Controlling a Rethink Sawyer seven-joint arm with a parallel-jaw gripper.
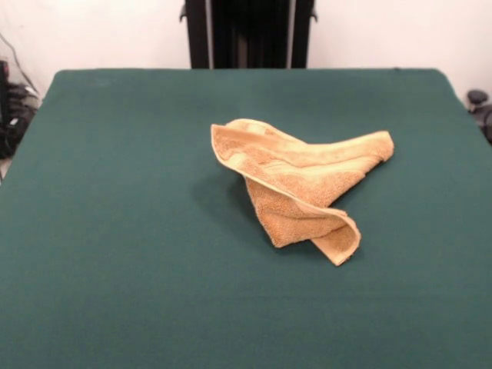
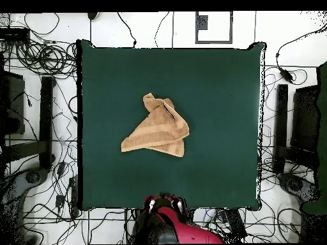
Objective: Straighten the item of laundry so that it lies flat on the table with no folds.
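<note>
The item of laundry (image 1: 300, 184), a tan-orange terry towel, lies crumpled near the middle of the dark green table (image 1: 115, 231). Its layers are folded over one another, with a hemmed edge curling over the top and one corner pointing toward the near edge. In the overhead view the towel (image 2: 159, 131) forms a rough triangle on the table (image 2: 223, 89). My gripper (image 2: 165, 204) is drawn back at the table's bottom edge on the red and black arm, well apart from the towel and touching nothing. Its state does not show.
Green cloth surrounds the towel on all sides. Cables and black stands (image 2: 46, 115) lie on the floor around the table. The black pedestal (image 1: 247, 32) rises behind the far edge in the front view.
</note>
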